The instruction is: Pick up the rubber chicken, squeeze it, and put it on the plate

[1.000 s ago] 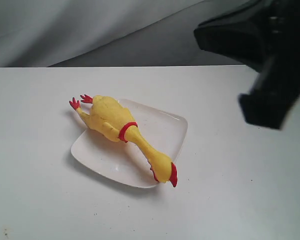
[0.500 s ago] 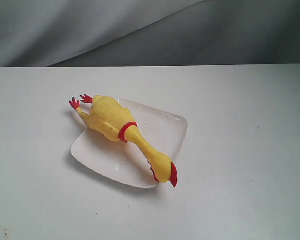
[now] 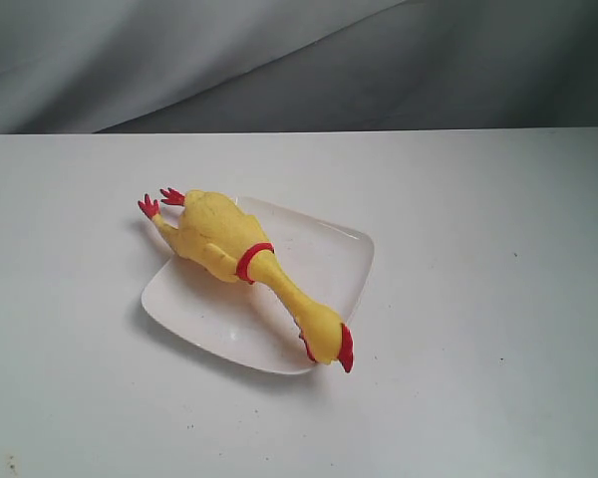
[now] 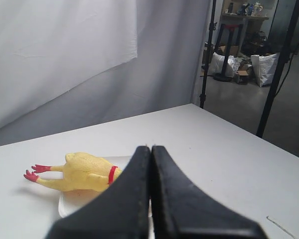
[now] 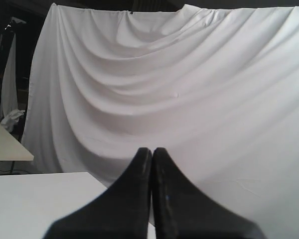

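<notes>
The rubber chicken [image 3: 229, 244] lies on its side, diagonally across the plate [image 3: 329, 249]. Its plump body rests on the far left part of the plate. The red-banded neck runs down toward the near rim. The head and red comb hang just over that rim, and the red feet poke out past the opposite edge, above the counter [image 3: 478, 349]. Plate and toy look about equal in length, so the diagonal is probably the only lie that keeps most of the chicken inside. Judged from this, the placing step looks done: nothing touches the toy, and it sits settled, carried by the plate's shallow floor and rim. Whether it has been squeezed cannot be read from these views.

The plate holds only the chicken. Its right half is bare and glossy, and it sits flat on the counter.

Neither arm appears in the exterior view. The left tool [image 4: 150, 154] has its two black fingers pressed together with nothing between them. It points toward the chicken from well apart, clear of plate and toy. The right tool [image 5: 151, 154] is likewise closed and empty. It faces a hanging white drape [image 5: 189, 74], with neither chicken nor plate in its sight. Both seem parked out of the way, as fits a finished placement.
</notes>
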Available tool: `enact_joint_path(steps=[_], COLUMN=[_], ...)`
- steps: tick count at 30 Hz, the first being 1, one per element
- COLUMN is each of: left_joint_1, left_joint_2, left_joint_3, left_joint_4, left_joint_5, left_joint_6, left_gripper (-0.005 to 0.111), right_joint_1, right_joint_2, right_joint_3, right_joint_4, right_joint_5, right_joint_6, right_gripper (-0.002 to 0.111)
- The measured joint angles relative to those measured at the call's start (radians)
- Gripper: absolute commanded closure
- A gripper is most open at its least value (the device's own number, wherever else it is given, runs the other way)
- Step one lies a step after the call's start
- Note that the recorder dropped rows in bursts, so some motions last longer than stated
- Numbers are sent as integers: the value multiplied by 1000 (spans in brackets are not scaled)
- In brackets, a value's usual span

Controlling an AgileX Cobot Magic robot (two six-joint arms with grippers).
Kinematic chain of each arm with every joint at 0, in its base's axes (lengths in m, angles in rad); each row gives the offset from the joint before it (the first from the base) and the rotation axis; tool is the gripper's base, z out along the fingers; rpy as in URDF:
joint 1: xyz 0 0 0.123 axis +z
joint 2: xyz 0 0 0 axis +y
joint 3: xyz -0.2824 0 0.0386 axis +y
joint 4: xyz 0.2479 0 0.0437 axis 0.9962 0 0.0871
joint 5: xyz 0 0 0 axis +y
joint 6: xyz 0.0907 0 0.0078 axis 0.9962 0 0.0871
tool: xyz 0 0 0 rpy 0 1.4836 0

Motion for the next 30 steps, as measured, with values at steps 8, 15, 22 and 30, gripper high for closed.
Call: enact_joint_path(steps=[8, 15, 22, 30], left_joint_1=[0, 0, 0, 0], left_joint_2=[0, 0, 0, 0], left_joint_3=[0, 0, 0, 0], left_joint_4=[0, 0, 0, 0], left_joint_5=[0, 0, 0, 0], left_joint_6=[0, 0, 0, 0], left_gripper=[107, 107, 107, 107], right_joint_1=[0, -46, -387, -720], right_joint_2=[-2, -6, -11, -19], right_joint_3=[0, 0, 0, 0], right_joint_4=[0, 1, -38, -139], right_joint_5=[-3, -48, 43, 219], right_joint_6=[0, 10, 154, 391], right_gripper=[108, 108, 108, 108])
